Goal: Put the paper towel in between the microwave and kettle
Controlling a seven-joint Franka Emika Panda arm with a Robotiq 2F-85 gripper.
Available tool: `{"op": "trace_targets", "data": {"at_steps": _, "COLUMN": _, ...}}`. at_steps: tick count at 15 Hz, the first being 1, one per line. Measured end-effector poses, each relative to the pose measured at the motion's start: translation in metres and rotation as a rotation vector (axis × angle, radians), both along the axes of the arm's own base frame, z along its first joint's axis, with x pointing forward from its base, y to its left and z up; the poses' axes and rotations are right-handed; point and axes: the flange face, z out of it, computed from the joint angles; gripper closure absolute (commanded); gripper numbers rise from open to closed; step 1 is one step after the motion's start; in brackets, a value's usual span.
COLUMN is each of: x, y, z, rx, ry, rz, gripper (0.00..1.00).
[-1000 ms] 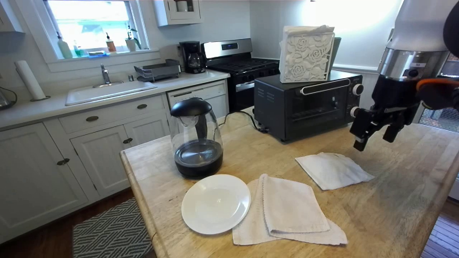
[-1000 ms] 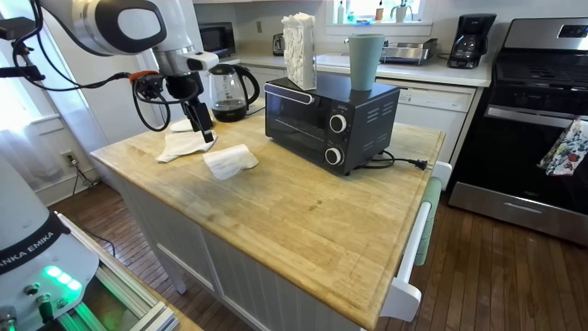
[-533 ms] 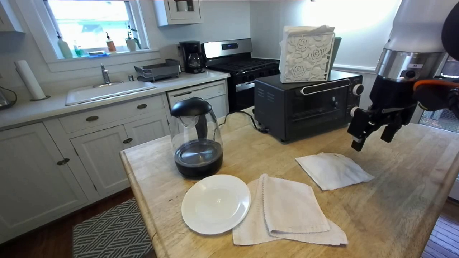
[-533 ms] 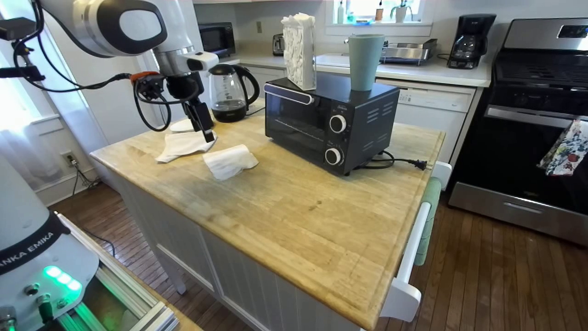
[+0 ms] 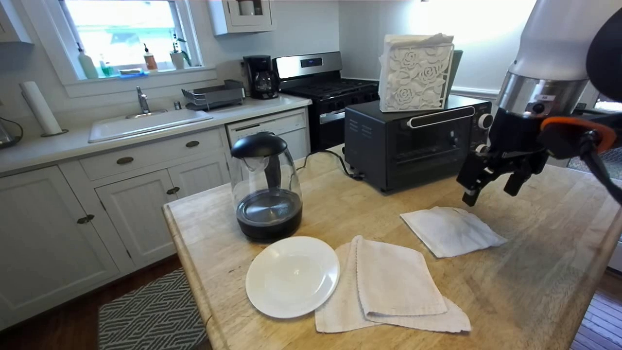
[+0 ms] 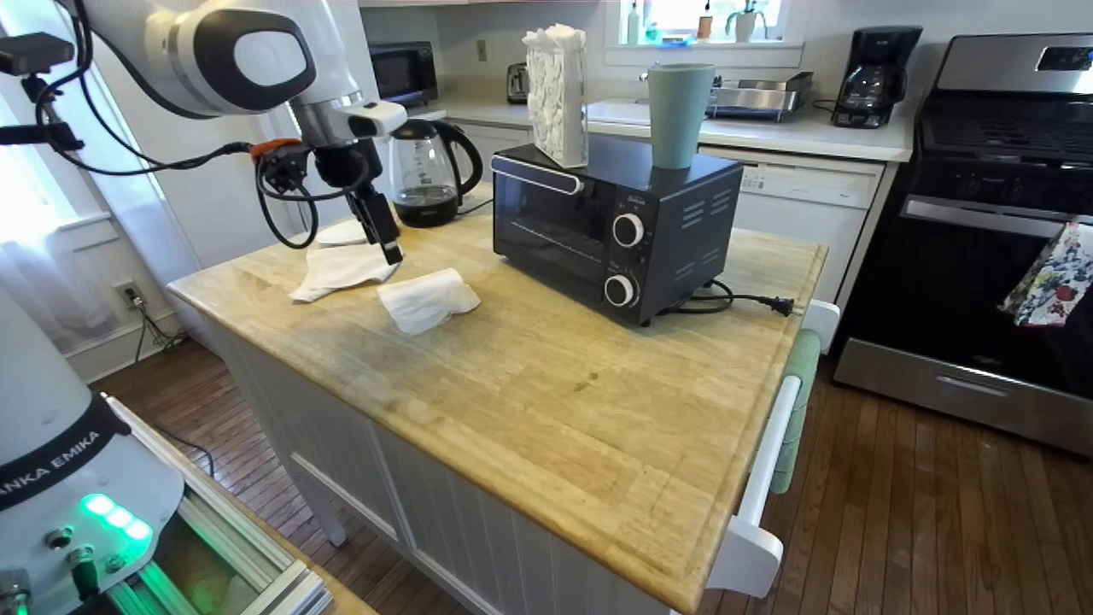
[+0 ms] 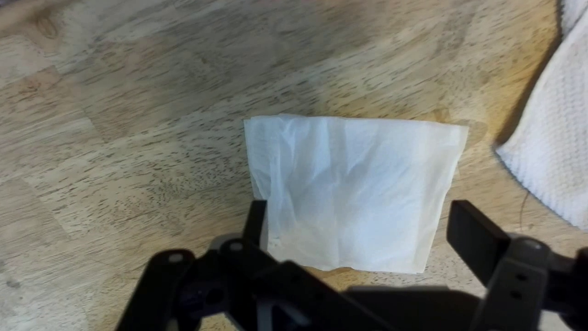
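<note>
White cabinets (image 5: 53, 233), a sink (image 5: 150, 129) and a black stove (image 5: 335, 90) stand behind the wooden tabletop (image 6: 555, 401). In an exterior view the kettle (image 5: 267, 214) stands upright just inside the left corner. Along the left edge, near the kettle, lies a white plate (image 5: 293, 277); its rim meets a cream cloth (image 5: 398, 277), folded askew. Towards the far edge sits the microwave (image 5: 371, 153), its door facing away from that edge, with a napkin holder (image 5: 414, 78) and a green cup (image 6: 680, 115) on top. Close to the right edge, in an exterior view, a black plug (image 6: 779, 305) lies beside the microwave. The arm's base (image 6: 85, 495) stands off the near edge, towards the left corner.

Well in from the edges lies the paper towel (image 5: 452, 232), spread out and lightly creased, between the cloth and the microwave's front and touching neither. The end effector (image 5: 492, 193) hangs above the tabletop, pointing down, near the paper towel; exactly how high, I cannot tell. Its fingers (image 7: 477, 241) are spread wide. From the wrist view the paper towel shows between them: one fingertip crosses its side edge, while bare wood shows between the paper towel and the other. Past that finger, to the upper right, a corner of the cloth appears.
</note>
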Motion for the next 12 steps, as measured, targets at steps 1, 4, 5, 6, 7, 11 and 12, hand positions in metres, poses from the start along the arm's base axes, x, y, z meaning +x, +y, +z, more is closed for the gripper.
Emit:
{"op": "trace_targets", "data": {"at_steps": 1, "x": 0.004, "y": 0.006, "z": -0.007, "rx": -0.008, "ry": -0.007, "rz": -0.006, "gripper": 0.0}}
{"op": "trace_targets", "data": {"at_steps": 4, "x": 0.017, "y": 0.02, "z": -0.032, "rx": -0.039, "ry": -0.026, "rz": -0.02, "gripper": 0.0}}
{"op": "trace_targets", "data": {"at_steps": 5, "x": 0.022, "y": 0.023, "z": -0.039, "rx": -0.051, "ry": -0.033, "rz": -0.028, "gripper": 0.0}}
{"op": "trace_targets", "data": {"at_steps": 6, "x": 0.028, "y": 0.024, "z": -0.045, "rx": -0.064, "ry": -0.036, "rz": -0.041, "gripper": 0.0}}
{"op": "trace_targets", "data": {"at_steps": 7, "x": 0.034, "y": 0.024, "z": -0.05, "rx": -0.075, "ry": -0.037, "rz": -0.055, "gripper": 0.0}}
{"op": "trace_targets", "data": {"at_steps": 11, "x": 0.06, "y": 0.021, "z": -0.07, "rx": -0.092, "ry": -0.032, "rz": -0.108, "gripper": 0.0}}
{"op": "trace_targets", "data": {"at_steps": 12, "x": 0.065, "y": 0.02, "z": -0.075, "rx": -0.093, "ry": -0.026, "rz": -0.118, "gripper": 0.0}}
